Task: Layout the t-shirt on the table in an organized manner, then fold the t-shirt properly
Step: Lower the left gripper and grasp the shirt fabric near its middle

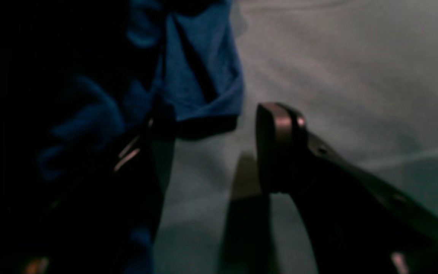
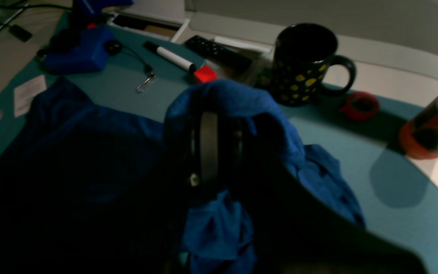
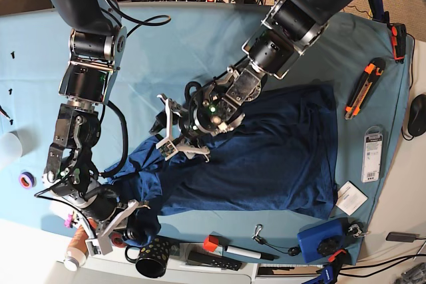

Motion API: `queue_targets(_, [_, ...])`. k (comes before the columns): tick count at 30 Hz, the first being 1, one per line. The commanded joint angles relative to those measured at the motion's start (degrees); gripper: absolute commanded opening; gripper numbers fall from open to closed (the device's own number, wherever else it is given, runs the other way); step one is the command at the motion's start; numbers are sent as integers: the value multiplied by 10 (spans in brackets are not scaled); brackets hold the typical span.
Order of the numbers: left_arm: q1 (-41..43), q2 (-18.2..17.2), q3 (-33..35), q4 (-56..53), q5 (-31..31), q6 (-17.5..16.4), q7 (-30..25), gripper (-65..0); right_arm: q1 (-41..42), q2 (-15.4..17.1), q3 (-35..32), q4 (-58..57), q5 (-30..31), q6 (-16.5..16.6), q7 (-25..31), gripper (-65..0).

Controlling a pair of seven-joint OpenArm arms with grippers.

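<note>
The dark blue t-shirt [image 3: 266,157] lies spread but rumpled across the table [image 3: 200,44], its left part bunched. My left gripper [image 3: 174,134] hovers at the shirt's upper left edge. In the left wrist view this gripper [image 1: 215,144] is open, a folded hem of the t-shirt [image 1: 200,76] lies just beyond its left finger, and bare teal cloth shows between the fingers. My right gripper [image 3: 136,221] sits at the shirt's lower left corner near the table's front edge. In the right wrist view the fingers [image 2: 209,144] are shut, with t-shirt [image 2: 242,102] fabric draped over them.
Along the front edge stand a dotted black mug [image 3: 154,257], a marker [image 3: 236,252], a remote [image 3: 213,261] and a blue box [image 3: 319,241]. An orange knife [image 3: 359,91] and packets [image 3: 371,154] lie at the right. A tape roll [image 3: 26,179] and white cup [image 3: 8,147] sit at the left.
</note>
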Motion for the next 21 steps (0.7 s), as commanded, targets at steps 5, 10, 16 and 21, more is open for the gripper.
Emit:
queue_targets(5, [-16,14,-1,5,-6,14,-19,-315,30,3,1,10,8,1,22,-650])
queue_targets(10, [-17,14,-1,4,-6,15,-39,-315,31,3,1,10,7,1,23,-650])
queue_targets(16, [-17,14,-1,4,-5,15,-76,-315,31,3,1,10,7,1,23,-650])
queue_targets(21, [-17,14,-1,4,-6,15,-110,-315,31,3,1,10,7,1,22,-650])
